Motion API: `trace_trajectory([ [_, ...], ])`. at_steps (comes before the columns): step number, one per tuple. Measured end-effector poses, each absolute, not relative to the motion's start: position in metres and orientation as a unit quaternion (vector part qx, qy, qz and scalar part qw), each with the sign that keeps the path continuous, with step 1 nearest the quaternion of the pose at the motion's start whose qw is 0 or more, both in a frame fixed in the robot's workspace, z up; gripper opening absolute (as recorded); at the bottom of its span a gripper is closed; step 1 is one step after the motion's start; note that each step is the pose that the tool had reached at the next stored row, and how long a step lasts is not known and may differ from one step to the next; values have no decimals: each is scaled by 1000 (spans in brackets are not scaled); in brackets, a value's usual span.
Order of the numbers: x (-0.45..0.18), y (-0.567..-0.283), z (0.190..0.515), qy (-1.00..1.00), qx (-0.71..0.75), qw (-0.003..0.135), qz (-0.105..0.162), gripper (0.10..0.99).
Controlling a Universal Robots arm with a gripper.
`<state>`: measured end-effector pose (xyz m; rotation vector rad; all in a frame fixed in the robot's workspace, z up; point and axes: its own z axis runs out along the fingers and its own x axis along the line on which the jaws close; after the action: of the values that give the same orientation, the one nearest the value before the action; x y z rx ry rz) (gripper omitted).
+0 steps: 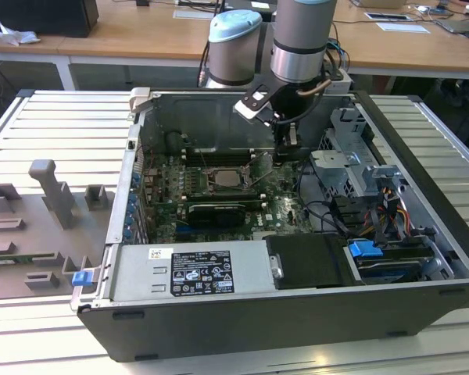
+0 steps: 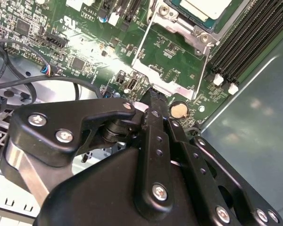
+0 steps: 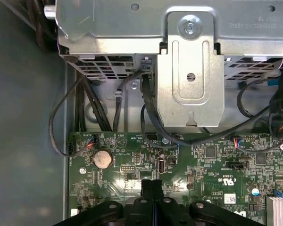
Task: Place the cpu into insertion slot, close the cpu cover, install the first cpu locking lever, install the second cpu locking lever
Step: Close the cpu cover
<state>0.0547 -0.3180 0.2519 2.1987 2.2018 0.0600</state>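
Note:
The cpu lies flat in the insertion slot on the green motherboard inside the open computer case. In the second wrist view the cpu has a pale face, with the silvery rim of the insertion slot around it. The cpu cover is swung open, a thin metal frame with board showing through it; in the exterior view the cpu cover stands tilted up beside the socket. My gripper hangs just past the cover's free edge. Its fingertips are pressed together, shut on nothing, also in the first wrist view.
A grey drive cage with black cables rises close beyond the gripper, also in the exterior view. Black memory slots flank the socket. A coin cell sits on the board. The power supply fills the case front.

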Motion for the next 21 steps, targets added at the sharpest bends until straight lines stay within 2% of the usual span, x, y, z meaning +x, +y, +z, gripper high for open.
trace_trajectory([
  [21, 26, -318, 252, 707, 706, 15, 19, 106],
])
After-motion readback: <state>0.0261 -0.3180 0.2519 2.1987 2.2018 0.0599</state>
